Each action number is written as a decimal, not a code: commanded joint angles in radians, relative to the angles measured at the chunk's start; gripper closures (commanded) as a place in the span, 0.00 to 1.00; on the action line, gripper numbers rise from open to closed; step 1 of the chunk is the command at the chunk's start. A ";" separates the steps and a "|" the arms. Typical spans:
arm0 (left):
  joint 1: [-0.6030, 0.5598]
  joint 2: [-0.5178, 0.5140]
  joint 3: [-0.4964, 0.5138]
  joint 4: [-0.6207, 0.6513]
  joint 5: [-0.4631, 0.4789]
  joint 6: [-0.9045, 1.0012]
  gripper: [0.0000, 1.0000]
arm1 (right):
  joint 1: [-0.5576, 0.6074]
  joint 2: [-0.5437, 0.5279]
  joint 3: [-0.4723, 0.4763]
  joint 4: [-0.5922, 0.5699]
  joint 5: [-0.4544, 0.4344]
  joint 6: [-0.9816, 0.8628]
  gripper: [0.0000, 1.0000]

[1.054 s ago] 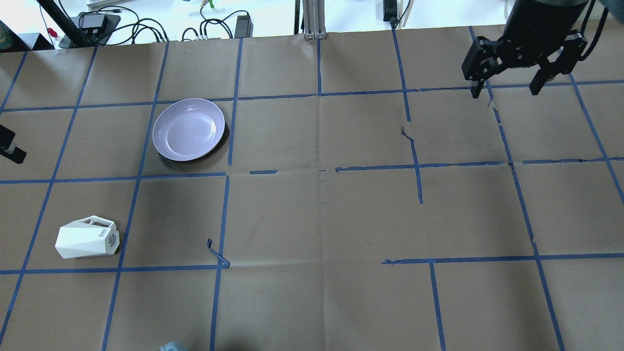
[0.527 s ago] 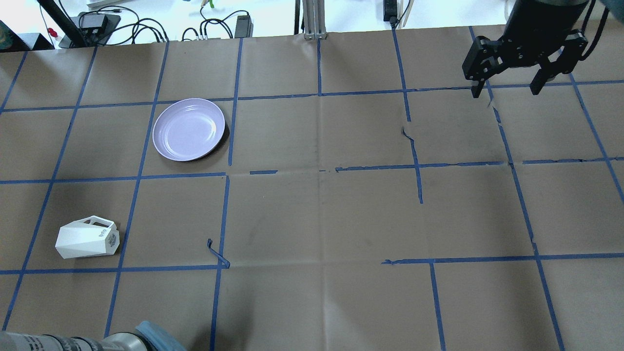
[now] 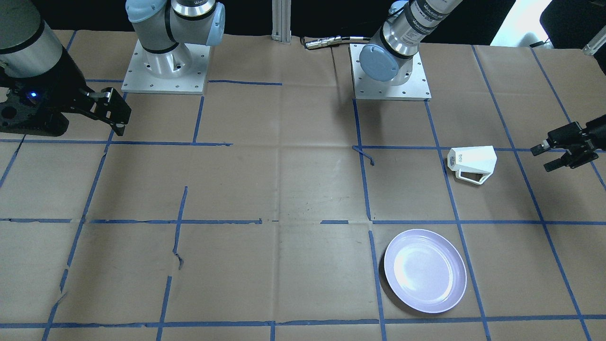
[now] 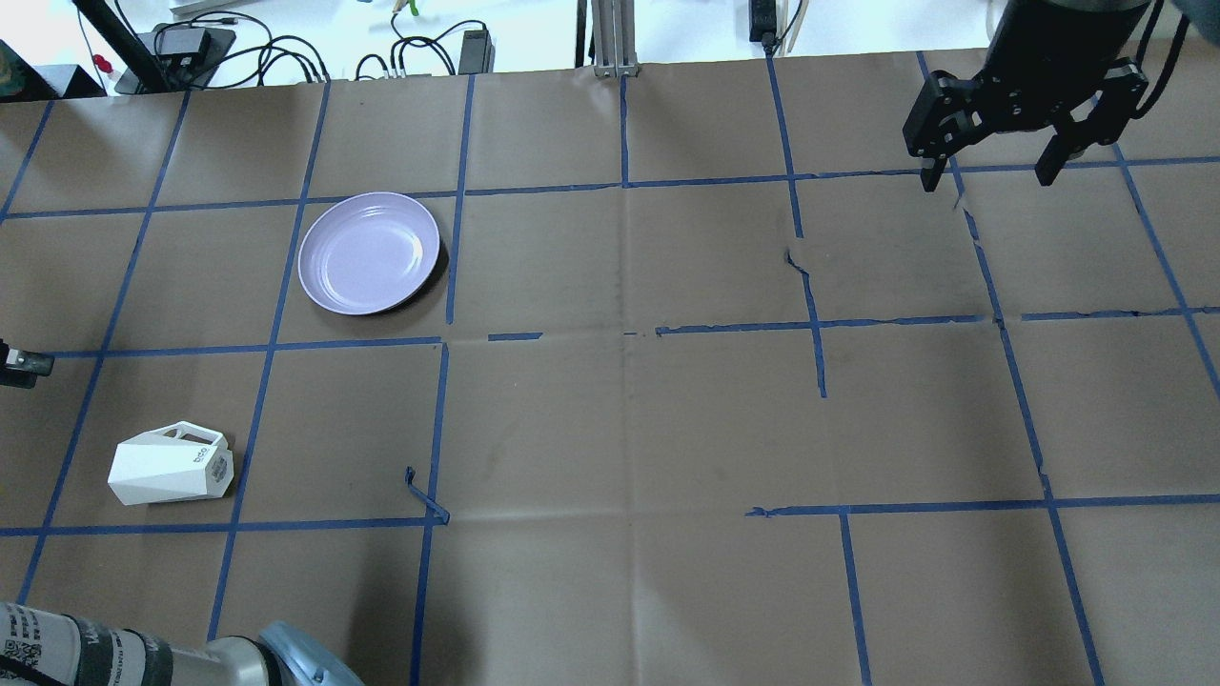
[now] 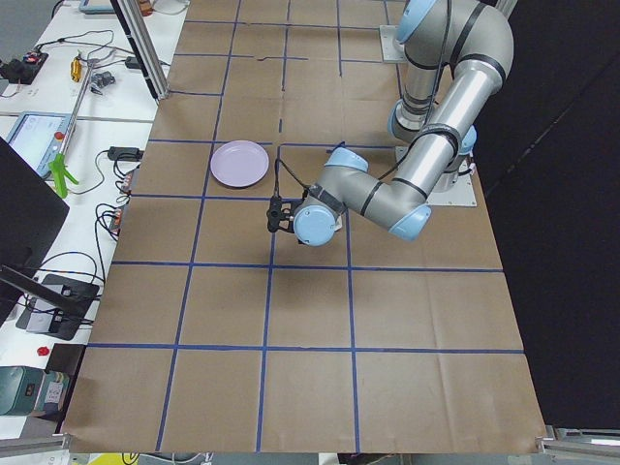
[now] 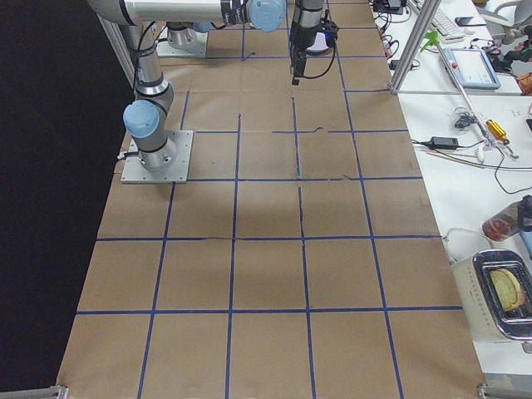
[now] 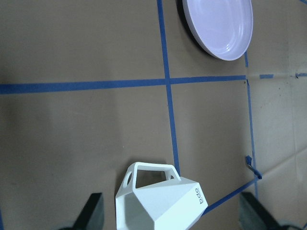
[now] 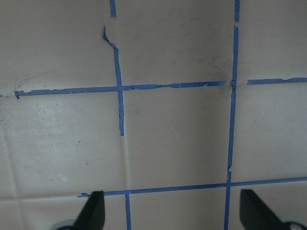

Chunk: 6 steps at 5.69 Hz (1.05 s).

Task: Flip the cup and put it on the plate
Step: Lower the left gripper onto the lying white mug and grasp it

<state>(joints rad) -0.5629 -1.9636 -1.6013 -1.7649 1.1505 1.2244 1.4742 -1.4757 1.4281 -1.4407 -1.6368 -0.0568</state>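
The left claw point(image 3: 544, 157) is hanging well above the surface point(image 4: 620, 429) with its fingers spread wide, holding nothing. In the wrist view the two fingertips are framing the cup point(image 3: 473, 160) from either side, though they are not touching it yet. The cup is lying on its side on the brown paper, apart from the claw. Its wider open end appears to be facing the claw, its printed base is pointing the other way, and its thin handle is sticking out toward the plate point(image 3: 425, 271).

The step in hand looks like the approach to the grasp. To do it well, the claw should be coming down with its pads lined up on two opposite flat facets. It should be keeping clear of the handle and closing slowly, since the cup is likely to slide on the paper. A grip near mid-body should leave room for turning the mouth upward.

Farther out, the plate is sitting bare, well apart from the cup. Farthest away, the right claw point(image 4: 986, 179) is hovering spread and idle.
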 commanded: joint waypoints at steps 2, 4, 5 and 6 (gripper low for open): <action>0.081 -0.119 0.003 -0.143 -0.052 0.124 0.01 | 0.000 0.000 0.000 0.000 0.000 0.000 0.00; 0.113 -0.193 0.003 -0.226 -0.071 0.203 0.01 | 0.000 0.000 0.000 0.000 0.000 0.000 0.00; 0.115 -0.228 0.003 -0.279 -0.072 0.246 0.01 | 0.000 0.000 0.000 0.000 0.000 0.000 0.00; 0.113 -0.253 0.001 -0.297 -0.078 0.253 0.01 | 0.000 0.000 0.000 0.000 0.000 0.000 0.00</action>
<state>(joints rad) -0.4500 -2.1906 -1.5990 -2.0377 1.0770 1.4617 1.4741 -1.4757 1.4281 -1.4404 -1.6368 -0.0568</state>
